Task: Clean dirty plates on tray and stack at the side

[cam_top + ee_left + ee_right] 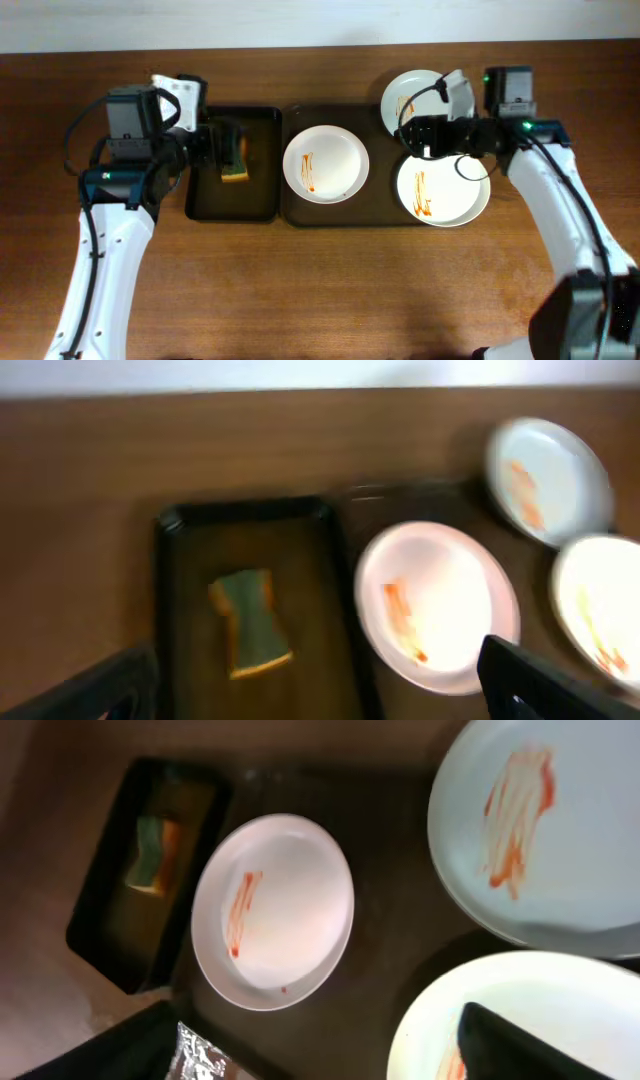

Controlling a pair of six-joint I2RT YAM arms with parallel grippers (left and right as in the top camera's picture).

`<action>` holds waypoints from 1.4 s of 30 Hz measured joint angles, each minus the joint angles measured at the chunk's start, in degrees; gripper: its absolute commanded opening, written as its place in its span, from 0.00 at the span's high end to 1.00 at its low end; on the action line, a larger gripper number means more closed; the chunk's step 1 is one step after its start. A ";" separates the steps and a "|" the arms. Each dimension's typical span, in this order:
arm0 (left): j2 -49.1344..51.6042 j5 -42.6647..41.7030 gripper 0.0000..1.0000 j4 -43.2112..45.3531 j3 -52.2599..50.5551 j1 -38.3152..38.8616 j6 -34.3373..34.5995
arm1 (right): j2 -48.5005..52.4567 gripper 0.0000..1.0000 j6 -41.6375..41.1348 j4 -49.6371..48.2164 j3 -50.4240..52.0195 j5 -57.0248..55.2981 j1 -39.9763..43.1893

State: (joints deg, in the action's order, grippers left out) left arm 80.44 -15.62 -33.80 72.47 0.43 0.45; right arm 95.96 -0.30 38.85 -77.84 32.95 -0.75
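Three white plates streaked with orange-red sauce lie on and around the dark brown tray (290,205): a middle plate (325,163), a far right plate (412,92) and a near right plate (445,192). A green and yellow sponge (234,152) lies in a small black tray (200,200) to the left. My left gripper (208,140) is open and empty above that tray's left side, just left of the sponge (250,622). My right gripper (416,135) is open and empty between the two right plates, above the near one (520,1010). The middle plate also shows in the left wrist view (437,605) and in the right wrist view (272,910).
The brown wooden table (330,290) extends in front of the trays. The far right plate (545,830) overhangs the brown tray's back right corner. A pale wall edge (320,20) runs along the back of the table.
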 measured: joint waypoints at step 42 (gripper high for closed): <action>45.46 21.09 0.40 -22.38 34.03 7.87 14.38 | 10.93 0.25 -19.04 -11.54 1.09 -32.96 -17.11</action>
State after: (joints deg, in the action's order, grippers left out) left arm 125.91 5.48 -56.18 106.50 8.29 14.83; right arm 106.89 -19.33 27.31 -76.75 -0.01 -17.87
